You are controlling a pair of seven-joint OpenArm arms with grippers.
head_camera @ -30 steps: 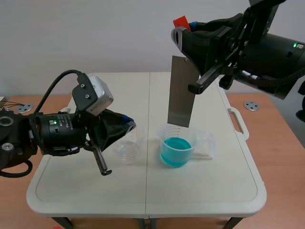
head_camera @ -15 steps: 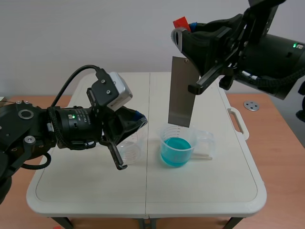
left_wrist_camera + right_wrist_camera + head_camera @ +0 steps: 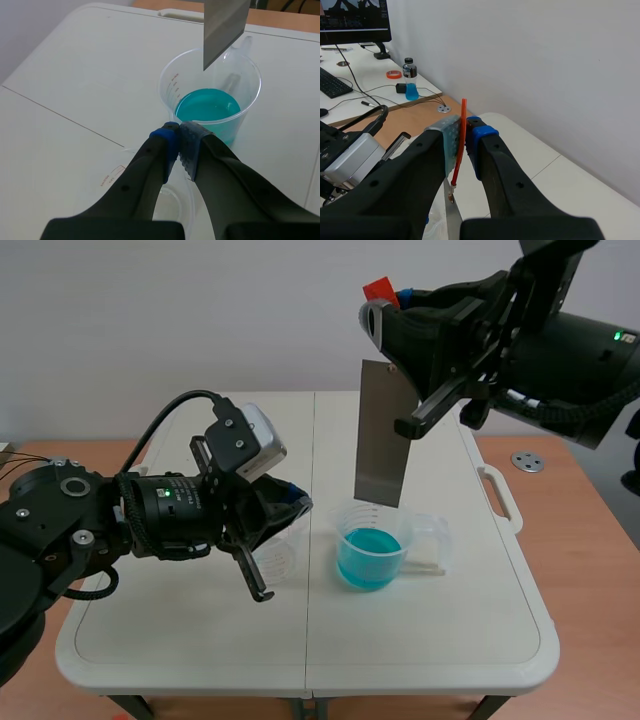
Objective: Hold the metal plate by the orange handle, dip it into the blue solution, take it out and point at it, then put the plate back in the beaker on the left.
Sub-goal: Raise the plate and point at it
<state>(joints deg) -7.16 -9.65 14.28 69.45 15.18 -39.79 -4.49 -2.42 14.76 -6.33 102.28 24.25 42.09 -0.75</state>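
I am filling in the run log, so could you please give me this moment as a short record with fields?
Plate: metal plate hangs upright over the full beaker, out of the blue solution.
Handle: orange handle at the plate's top.
Right arm: right gripper raised, shut on the orange handle.
Left arm: left gripper shut on nothing, tips above the empty beaker, near the full beaker's rim.
Beakers: both upright on the table, empty one at the robot's left.

Central overview; close wrist views; shared metal plate [image 3: 378, 445]
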